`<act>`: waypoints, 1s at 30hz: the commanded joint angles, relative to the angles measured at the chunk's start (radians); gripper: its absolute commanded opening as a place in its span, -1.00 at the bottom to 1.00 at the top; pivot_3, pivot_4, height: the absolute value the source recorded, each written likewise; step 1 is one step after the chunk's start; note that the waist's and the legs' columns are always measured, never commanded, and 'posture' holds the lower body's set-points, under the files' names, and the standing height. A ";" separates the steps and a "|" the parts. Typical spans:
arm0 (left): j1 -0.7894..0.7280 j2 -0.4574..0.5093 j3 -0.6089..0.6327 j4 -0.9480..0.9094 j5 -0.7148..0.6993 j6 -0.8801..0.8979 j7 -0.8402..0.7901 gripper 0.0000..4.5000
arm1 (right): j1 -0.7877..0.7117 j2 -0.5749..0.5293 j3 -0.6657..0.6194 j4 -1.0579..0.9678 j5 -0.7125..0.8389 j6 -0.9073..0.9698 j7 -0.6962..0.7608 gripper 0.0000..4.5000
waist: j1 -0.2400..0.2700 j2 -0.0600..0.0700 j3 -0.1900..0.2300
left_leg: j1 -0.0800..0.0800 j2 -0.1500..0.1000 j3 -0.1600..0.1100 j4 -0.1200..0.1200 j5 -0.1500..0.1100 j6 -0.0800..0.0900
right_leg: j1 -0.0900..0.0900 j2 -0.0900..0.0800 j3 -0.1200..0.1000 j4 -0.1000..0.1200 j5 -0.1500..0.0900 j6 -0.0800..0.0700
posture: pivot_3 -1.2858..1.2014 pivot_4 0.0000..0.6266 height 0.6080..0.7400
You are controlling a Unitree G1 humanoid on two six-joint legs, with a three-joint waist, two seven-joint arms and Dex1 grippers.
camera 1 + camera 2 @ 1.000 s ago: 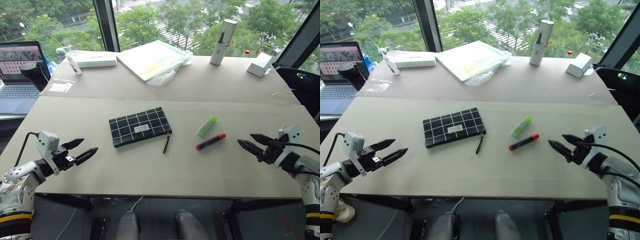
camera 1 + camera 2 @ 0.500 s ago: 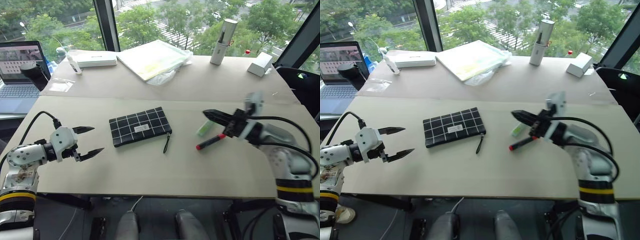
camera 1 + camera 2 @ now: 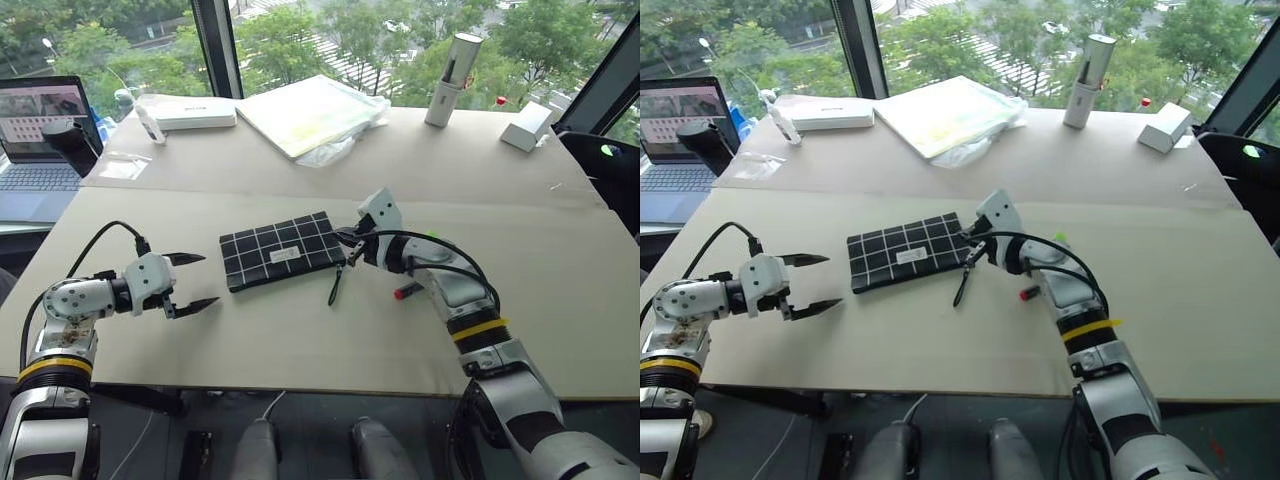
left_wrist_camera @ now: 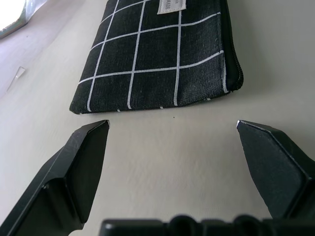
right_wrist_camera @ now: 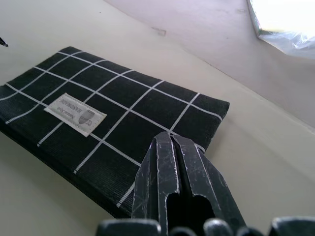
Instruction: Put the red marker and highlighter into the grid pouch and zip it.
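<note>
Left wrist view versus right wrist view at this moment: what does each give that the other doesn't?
Left wrist: the left gripper, fingers wide apart, short of the grid pouch's end. Right wrist: the right gripper, fingers shut above the pouch, the white label whole, and clear plastic wrap beyond. Shared: the grid pouch lying flat on the table.

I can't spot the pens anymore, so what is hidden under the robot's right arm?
The red marker's tip peeks out beneath the right arm, and a sliver of the green highlighter shows above it. The rest of both is covered.
</note>
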 commanded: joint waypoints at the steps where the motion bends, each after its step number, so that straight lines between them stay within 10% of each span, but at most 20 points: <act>1: 0.008 0.006 0.002 -0.006 0.001 -0.030 0.006 1.00 | -0.018 -0.007 0.075 0.020 -0.090 -0.065 0.026 -0.98 | -0.001 0.000 0.000 | 0.000 0.000 0.000 0.000 0.000 0.000 | 0.000 0.000 0.000 0.000 0.000 0.000 | 0.03 -0.52 0.95; 30: -0.262 -0.095 -0.249 0.385 0.376 -0.495 0.372 1.00 | -0.030 -0.019 0.103 0.096 -0.242 -0.208 0.061 -0.98 | 0.032 0.002 -0.001 | 0.007 0.000 0.000 0.001 0.004 0.000 | 0.006 0.000 -0.001 0.003 0.001 -0.001 | 0.03 -0.52 0.95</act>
